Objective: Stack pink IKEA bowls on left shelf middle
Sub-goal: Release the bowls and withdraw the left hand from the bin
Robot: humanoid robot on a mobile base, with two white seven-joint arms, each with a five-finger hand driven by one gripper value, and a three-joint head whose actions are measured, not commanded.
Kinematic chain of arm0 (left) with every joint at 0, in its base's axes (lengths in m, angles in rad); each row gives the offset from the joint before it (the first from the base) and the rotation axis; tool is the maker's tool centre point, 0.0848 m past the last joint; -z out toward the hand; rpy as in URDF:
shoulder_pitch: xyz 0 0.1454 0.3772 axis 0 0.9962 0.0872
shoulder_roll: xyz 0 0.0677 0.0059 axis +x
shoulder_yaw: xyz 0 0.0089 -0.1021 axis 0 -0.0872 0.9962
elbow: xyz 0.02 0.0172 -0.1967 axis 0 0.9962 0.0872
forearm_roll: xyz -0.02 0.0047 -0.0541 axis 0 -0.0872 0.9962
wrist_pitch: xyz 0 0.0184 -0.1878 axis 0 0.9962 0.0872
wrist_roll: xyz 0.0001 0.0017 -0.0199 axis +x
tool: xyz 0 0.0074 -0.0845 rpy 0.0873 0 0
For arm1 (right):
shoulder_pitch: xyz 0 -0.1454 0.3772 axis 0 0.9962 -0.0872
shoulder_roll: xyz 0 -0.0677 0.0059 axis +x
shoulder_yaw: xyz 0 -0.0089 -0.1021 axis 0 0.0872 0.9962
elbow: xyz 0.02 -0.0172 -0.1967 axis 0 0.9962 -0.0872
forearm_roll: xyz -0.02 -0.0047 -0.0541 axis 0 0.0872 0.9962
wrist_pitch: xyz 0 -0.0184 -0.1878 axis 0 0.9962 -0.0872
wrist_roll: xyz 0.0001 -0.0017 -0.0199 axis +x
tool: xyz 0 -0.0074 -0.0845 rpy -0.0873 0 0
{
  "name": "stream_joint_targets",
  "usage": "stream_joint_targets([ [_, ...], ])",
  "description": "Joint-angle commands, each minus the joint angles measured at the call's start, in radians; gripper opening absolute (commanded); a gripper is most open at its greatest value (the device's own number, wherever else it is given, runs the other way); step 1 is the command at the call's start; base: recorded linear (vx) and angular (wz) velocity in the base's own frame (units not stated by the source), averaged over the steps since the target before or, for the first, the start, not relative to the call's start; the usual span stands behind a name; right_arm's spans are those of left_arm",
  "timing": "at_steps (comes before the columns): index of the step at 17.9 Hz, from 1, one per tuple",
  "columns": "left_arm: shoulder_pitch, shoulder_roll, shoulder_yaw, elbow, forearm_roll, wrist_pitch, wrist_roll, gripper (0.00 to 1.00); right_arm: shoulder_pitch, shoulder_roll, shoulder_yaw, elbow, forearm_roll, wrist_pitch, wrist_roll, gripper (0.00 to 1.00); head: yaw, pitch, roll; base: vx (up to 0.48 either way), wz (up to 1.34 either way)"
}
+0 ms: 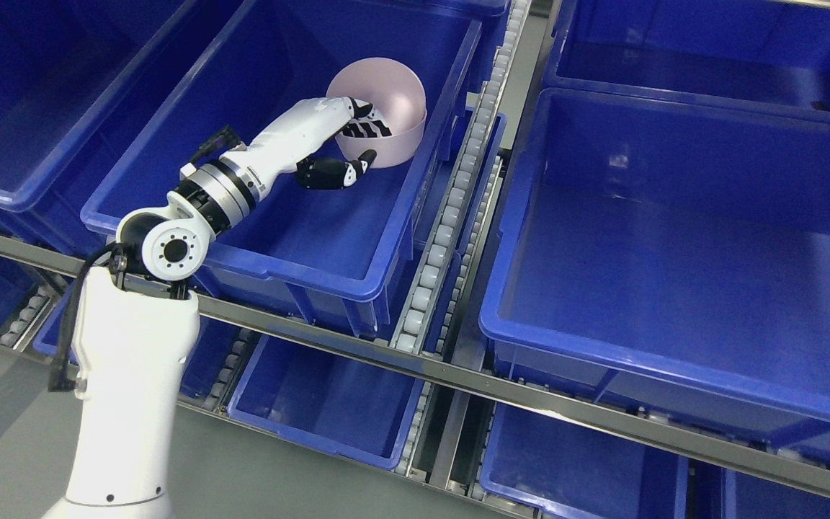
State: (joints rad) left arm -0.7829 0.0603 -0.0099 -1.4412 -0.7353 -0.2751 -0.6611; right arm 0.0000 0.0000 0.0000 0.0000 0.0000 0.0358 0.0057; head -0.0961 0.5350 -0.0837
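Where the left arm (134, 375) rises from the lower left edge, its base is cut off by the frame, and it bends at the elbow over the front rim of a blue bin (278, 216) on the middle shelf level. The left hand (346, 140) reaches to the pink bowl (386, 115) at the far right corner of that bin. Its fingers (368, 130) go inside the bowl's mouth, where their tips cannot be made out, while the thumb (357, 166) lies outside, against the bowl's wall; the hand pinches the bowl's rim between them. A rounded pink shape shows above the near rim, but whether it is the bowl's own inside or a second bowl tilted in the first is hard to make out, and part of it is covered by the hand. Whether the bowl rests flat on the bin floor cannot be told.

No brand mark or writing can be read on the bowl, the bin or the arm.

A roller track (451, 209) runs beside the bin, and a large bin (674, 238) stands to the right, cut off by the frame edge. Lower bins (328, 404) show only partly under the metal rail (458, 382). The right arm does not show.
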Motion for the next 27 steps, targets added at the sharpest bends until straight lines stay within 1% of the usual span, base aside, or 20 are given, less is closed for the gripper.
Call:
stream_joint_targets([
  [1, 0.008, 0.064, 0.030, 0.051, -0.004, 0.001, -0.002, 0.07, 0.001, -0.017, -0.011, -0.034, 0.000, -0.001, 0.000, 1.00, 0.0000, 0.000, 0.000, -0.019, -0.02],
  [4, 0.024, 0.066, 0.082, 0.029, 0.002, 0.001, -0.011, 0.08, 0.001, -0.017, -0.011, -0.034, 0.000, -0.001, 0.000, 1.00, 0.0000, 0.000, 0.000, -0.011, -0.01],
  [8, 0.022, 0.075, 0.093, 0.016, -0.003, 0.010, -0.014, 0.08, 0.001, -0.017, -0.011, -0.034, 0.000, -0.001, 0.000, 1.00, 0.0000, 0.000, 0.000, 0.000, 0.00],
  [10, 0.027, 0.089, 0.084, 0.025, -0.006, 0.022, -0.012, 0.08, 0.001, -0.017, -0.011, -0.034, 0.000, -0.001, 0.000, 1.00, 0.0000, 0.000, 0.000, 0.000, 0.00],
  [13, 0.030, 0.087, 0.073, 0.041, -0.007, 0.024, -0.012, 0.10, 0.001, -0.017, -0.011, -0.034, 0.000, -0.001, 0.000, 1.00, 0.0000, 0.000, 0.000, 0.000, 0.00],
  [14, 0.030, 0.087, 0.065, 0.047, -0.007, 0.022, -0.012, 0.14, 0.001, -0.017, -0.011, -0.034, 0.000, -0.001, 0.000, 1.00, 0.0000, 0.000, 0.000, 0.000, 0.00],
  [15, 0.028, 0.081, 0.062, 0.050, -0.009, 0.025, -0.011, 0.25, 0.001, -0.017, -0.011, -0.034, 0.000, -0.001, 0.000, 1.00, 0.0000, 0.000, 0.000, 0.000, 0.00],
  [16, 0.027, 0.079, 0.050, 0.057, -0.009, 0.037, -0.009, 0.38, 0.001, -0.017, -0.011, -0.034, 0.000, -0.001, 0.000, 1.00, 0.0000, 0.000, 0.000, 0.000, 0.00],
  [18, 0.025, 0.076, 0.025, 0.058, -0.009, 0.083, -0.003, 0.59, 0.001, -0.017, -0.011, -0.034, 0.000, -0.001, 0.000, 1.00, 0.0000, 0.000, 0.000, 0.000, 0.00],
  [21, 0.021, 0.070, 0.024, 0.058, -0.007, 0.109, 0.001, 0.74, 0.001, -0.017, -0.011, -0.034, 0.000, -0.001, 0.000, 1.00, 0.0000, 0.000, 0.000, 0.000, 0.00],
  [22, 0.014, 0.055, 0.036, 0.058, -0.003, 0.111, 0.015, 0.80, 0.001, -0.017, -0.011, -0.034, 0.000, -0.001, 0.000, 1.00, 0.0000, 0.000, 0.000, 0.000, 0.00],
  [23, 0.013, 0.017, 0.053, 0.058, 0.004, 0.117, 0.062, 0.86, 0.001, -0.017, -0.011, -0.034, 0.000, -0.001, 0.000, 1.00, 0.0000, 0.000, 0.000, 0.000, 0.00],
  [24, 0.010, -0.043, 0.085, 0.058, 0.010, 0.117, 0.140, 0.91, 0.001, -0.017, -0.011, -0.034, 0.000, -0.001, 0.000, 1.00, 0.0000, 0.000, 0.000, 0.000, 0.00],
  [25, 0.011, -0.043, 0.117, 0.055, 0.033, 0.119, 0.229, 0.93, 0.001, -0.017, -0.011, -0.034, 0.000, -0.001, 0.000, 1.00, 0.0000, 0.000, 0.000, 0.000, 0.00],
  [26, 0.013, -0.043, 0.108, 0.058, 0.119, 0.120, 0.321, 0.94, 0.001, -0.017, -0.011, -0.034, 0.000, -0.001, 0.000, 1.00, 0.0000, 0.000, 0.000, 0.000, 0.00],
  [27, 0.011, -0.043, 0.084, 0.058, 0.263, 0.141, 0.410, 0.93, 0.001, -0.017, -0.011, -0.034, 0.000, -0.001, 0.000, 1.00, 0.0000, 0.000, 0.000, 0.000, 0.00],
])
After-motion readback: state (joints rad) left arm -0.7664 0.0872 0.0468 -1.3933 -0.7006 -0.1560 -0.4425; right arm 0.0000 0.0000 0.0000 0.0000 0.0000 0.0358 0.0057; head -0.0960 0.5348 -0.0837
